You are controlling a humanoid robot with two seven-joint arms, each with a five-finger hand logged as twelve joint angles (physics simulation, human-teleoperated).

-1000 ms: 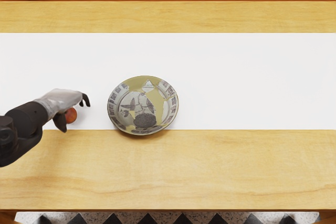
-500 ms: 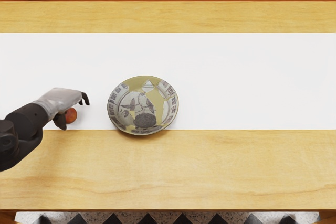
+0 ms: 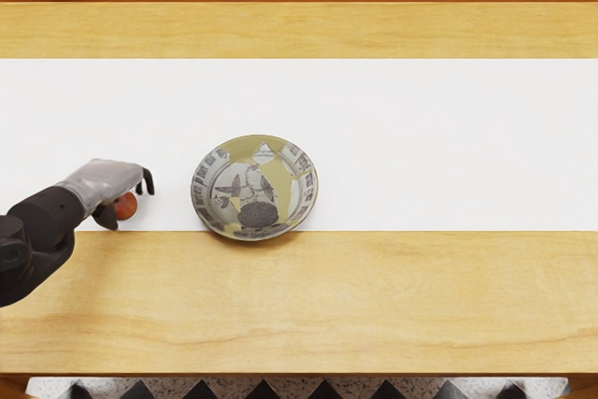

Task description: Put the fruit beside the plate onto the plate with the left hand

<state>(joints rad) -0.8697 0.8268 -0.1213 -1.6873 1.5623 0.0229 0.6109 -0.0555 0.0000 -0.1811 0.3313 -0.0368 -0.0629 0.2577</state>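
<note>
Presently on view, items counted.

1. Long light-brown wooden table (image 3: pixel 327 306), one, filling the width of the head view.
2. White rectangular cloth strip (image 3: pixel 420 137), one, lying lengthwise along the table's middle.
3. Shallow round ceramic plate (image 3: pixel 307 184), one, olive-yellow with a grey-blue painted figure and a patterned border. It sits on the near part of the white strip, its near rim at the strip's edge. Nothing lies in it.
4. Small round reddish-orange fruit (image 3: pixel 126 205), one, resting on the white strip to the left of the plate, near it but apart from it, and partly covered by the hand.
5. Left hand (image 3: pixel 107 189), one, with a grey back and dark fingertips, on a dark arm entering from the left edge. It is arched over the fruit. The fingers (image 3: pixel 148 181) are curved and loosely spread on the plate side, with their tips clear of the fruit; the thumb sits just beside the fruit on the near left. Nothing is gripped.
</note>
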